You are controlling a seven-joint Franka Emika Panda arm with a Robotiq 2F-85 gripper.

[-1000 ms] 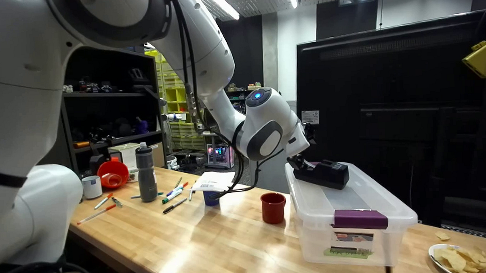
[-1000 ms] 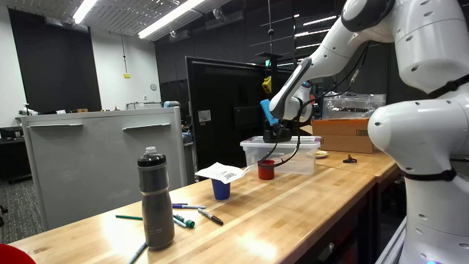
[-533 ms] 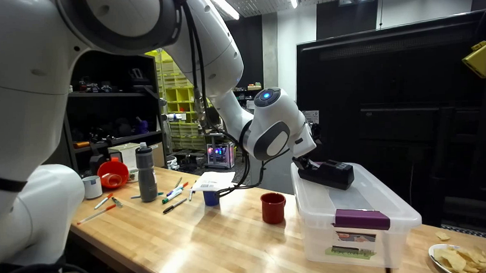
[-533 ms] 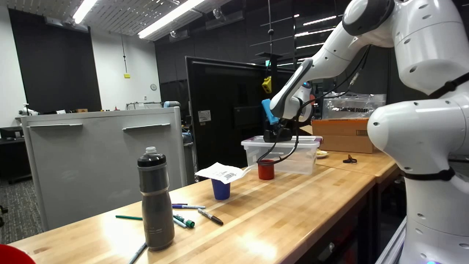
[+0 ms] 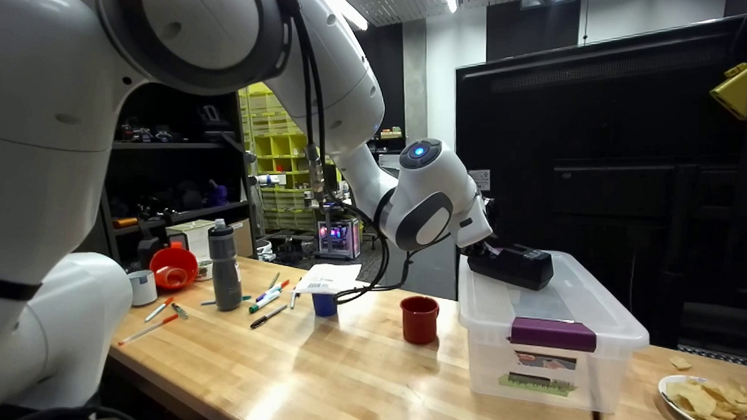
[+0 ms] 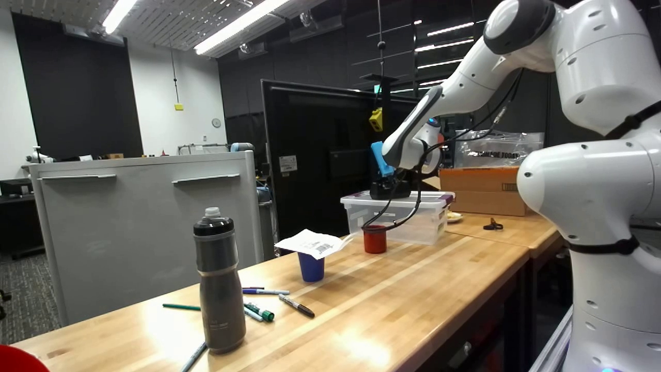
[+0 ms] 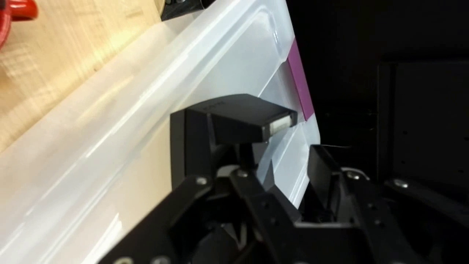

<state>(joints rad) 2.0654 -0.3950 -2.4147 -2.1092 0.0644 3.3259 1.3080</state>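
- Gripper (image 7: pixel 280 165): fingers parted, unclenched, at the black tape dispenser (image 5: pixel 511 269).
- It rests on the plastic box (image 5: pixel 490 361), toward the short edge farther from the chips (image 5: pixel 703 400).
- Red mug (image 5: pixel 419 321): by the box's long edge.

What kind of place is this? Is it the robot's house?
It's probably a robotics lab or workshop rather than a house: a big white robot arm reaches over a wooden table, and a rack of yellow storage bins stands in the background.
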